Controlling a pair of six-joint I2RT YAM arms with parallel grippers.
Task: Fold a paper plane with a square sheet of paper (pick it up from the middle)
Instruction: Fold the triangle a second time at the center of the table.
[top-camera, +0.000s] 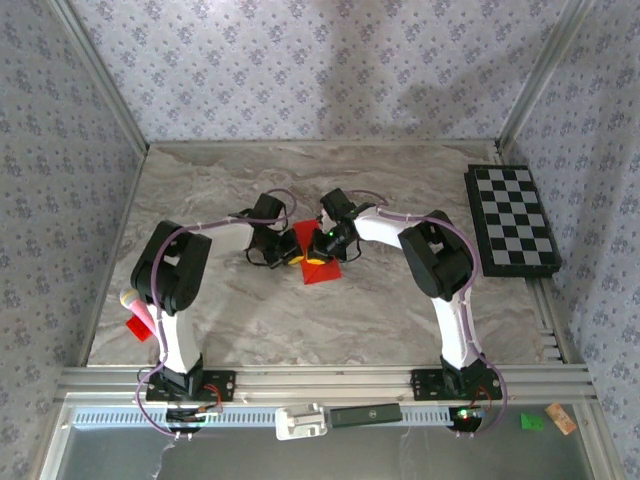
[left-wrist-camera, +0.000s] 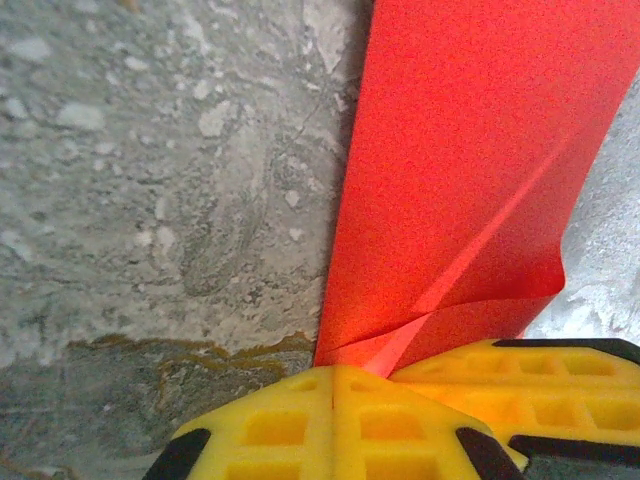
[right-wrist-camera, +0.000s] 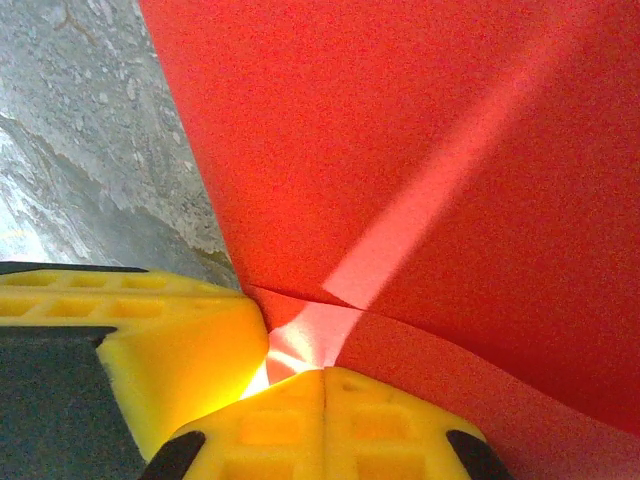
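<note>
The square sheet of paper (top-camera: 322, 270) is bright red and lies creased and partly lifted at the middle of the marble table. My left gripper (top-camera: 291, 256) comes at it from the left and my right gripper (top-camera: 318, 250) from the right, tips almost touching. In the left wrist view the yellow left gripper (left-wrist-camera: 335, 372) is shut on a folded corner of the red sheet (left-wrist-camera: 470, 150). In the right wrist view the right gripper (right-wrist-camera: 325, 373) is shut on a raised pleat of the sheet (right-wrist-camera: 430, 150). The other gripper's yellow finger (right-wrist-camera: 150, 345) sits right beside it.
A black-and-white chequered board (top-camera: 512, 220) lies along the table's right edge. A small red scrap (top-camera: 140, 328) and a pink object (top-camera: 130, 298) sit by the left arm's elbow. Patterned walls and metal frame posts close in the table on three sides.
</note>
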